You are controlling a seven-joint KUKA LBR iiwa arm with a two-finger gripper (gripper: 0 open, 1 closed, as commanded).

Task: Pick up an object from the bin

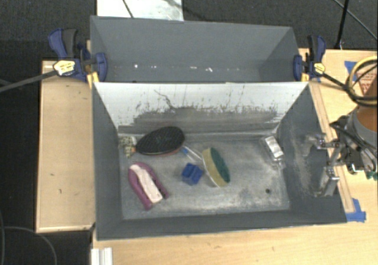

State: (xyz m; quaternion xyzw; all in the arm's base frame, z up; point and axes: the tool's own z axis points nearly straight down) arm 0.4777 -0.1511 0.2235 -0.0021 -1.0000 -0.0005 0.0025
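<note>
— Where is the end effector point(318, 163)?
— On the right, over the sloped right wall of the bin point(195, 51). Its fingers are spread apart, with nothing between them.
— What lies nearest?
— A small silver piece point(273, 147), at the right edge of the floor. Farther left lie a sponge point(216, 167), a blue block point(190, 173), a black brush point(159, 140) and a pink thing point(145, 185).

Even, dimmish light, soft shadows, glints on bin point(195, 51)

Small silvery piece point(273, 147) lying rightmost
</note>
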